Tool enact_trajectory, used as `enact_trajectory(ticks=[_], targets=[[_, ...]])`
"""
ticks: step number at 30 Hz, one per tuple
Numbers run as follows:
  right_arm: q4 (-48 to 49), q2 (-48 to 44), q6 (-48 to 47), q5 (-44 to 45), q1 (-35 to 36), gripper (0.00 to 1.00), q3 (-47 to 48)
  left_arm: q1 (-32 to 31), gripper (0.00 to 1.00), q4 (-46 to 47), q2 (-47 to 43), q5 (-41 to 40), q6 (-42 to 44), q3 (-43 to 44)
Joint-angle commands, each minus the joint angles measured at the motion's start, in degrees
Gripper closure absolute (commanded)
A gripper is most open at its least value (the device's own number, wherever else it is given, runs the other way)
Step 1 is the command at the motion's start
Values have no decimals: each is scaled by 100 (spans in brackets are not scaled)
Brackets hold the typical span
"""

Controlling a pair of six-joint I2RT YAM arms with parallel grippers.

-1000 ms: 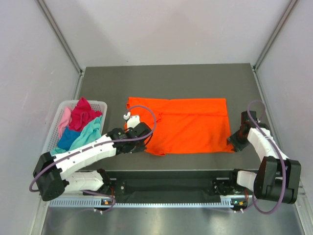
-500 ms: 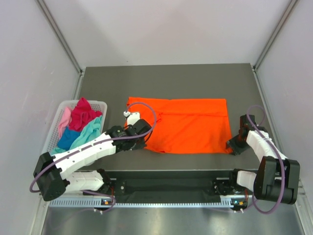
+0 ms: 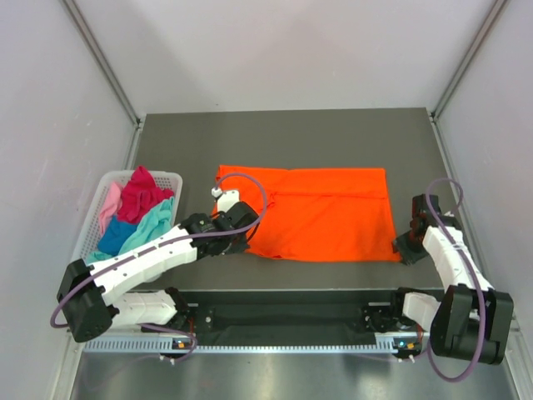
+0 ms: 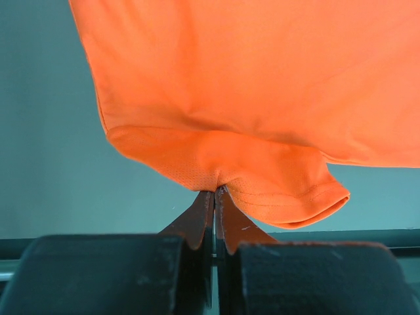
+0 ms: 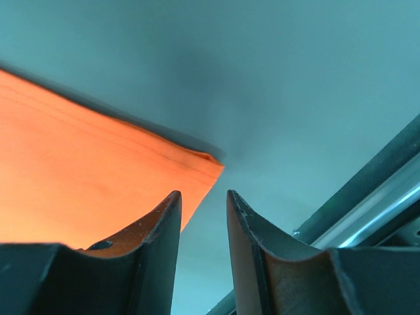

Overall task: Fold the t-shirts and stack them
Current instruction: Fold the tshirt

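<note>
A bright orange t-shirt (image 3: 321,212) lies spread flat on the dark table. My left gripper (image 3: 247,239) is shut on a bunched fold at the shirt's near left corner; in the left wrist view the fingertips (image 4: 215,191) pinch the orange cloth (image 4: 262,85). My right gripper (image 3: 402,248) is just off the shirt's near right corner. Its jaws (image 5: 203,193) stand apart with nothing between them, and the orange corner (image 5: 98,177) lies just ahead of their tips. Magenta (image 3: 140,196), pale pink (image 3: 109,204) and teal (image 3: 150,227) t-shirts lie crumpled in the basket.
The white lattice basket (image 3: 171,175) sits at the table's left edge, beside my left arm. A metal rail (image 5: 367,197) runs close on the right of my right gripper. Grey walls close in the table on three sides.
My right gripper has drawn back to the right, off the shirt's near right corner. My left gripper stays shut on the near left corner and has barely moved.
</note>
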Motion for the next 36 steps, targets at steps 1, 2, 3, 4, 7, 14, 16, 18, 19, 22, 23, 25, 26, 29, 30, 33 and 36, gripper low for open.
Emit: enact_trajectory(ticks=[1, 2, 3, 4, 7, 14, 16, 18, 19, 22, 23, 25, 26, 29, 30, 33, 36], targets=[[79, -67, 256, 60, -48, 66, -202, 33, 100, 73, -80, -83, 142, 147], [211, -50, 282, 24, -56, 65, -237, 33, 100, 55, -89, -92, 168, 156], [299, -32, 300, -2, -57, 65, -307, 41, 100, 38, -80, -101, 177, 182], [395, -23, 309, -2, -48, 66, -343, 50, 100, 29, -80, -101, 177, 191], [572, 108, 336, 68, -56, 66, -431, 68, 100, 37, -89, -109, 186, 217], [765, 197, 257, 419, -48, 77, -545, 85, 100, -24, -133, -153, 133, 296], [871, 83, 213, 533, -48, 89, -606, 94, 100, -24, -115, -153, 142, 331], [959, -5, 169, 586, -48, 97, -633, 103, 100, -33, -89, -136, 142, 375], [1011, -32, 116, 587, -56, 100, -633, 103, 100, -42, -62, -144, 142, 384], [1108, -128, 11, 499, -56, 100, -607, 103, 100, -77, -62, -153, 133, 411], [1108, -164, -7, 464, -57, 100, -598, 103, 100, -77, -71, -171, 124, 411], [1108, -278, -86, 385, -56, 100, -519, 112, 100, -59, -62, -232, 124, 437], [1108, -383, -121, 358, -48, 100, -475, 129, 100, -42, -36, -250, 150, 446], [1300, -681, -349, 244, -56, 100, -317, 234, 100, -50, 87, -347, 265, 586], [1371, -752, -428, 200, -57, 100, -256, 287, 100, -42, 157, -329, 308, 682], [1792, -841, -754, -142, -48, 100, -106, 585, 100, 55, 263, -312, 537, 823], [2012, -552, -956, -310, -39, 100, 87, 1077, 100, 283, 394, -92, 871, 929]])
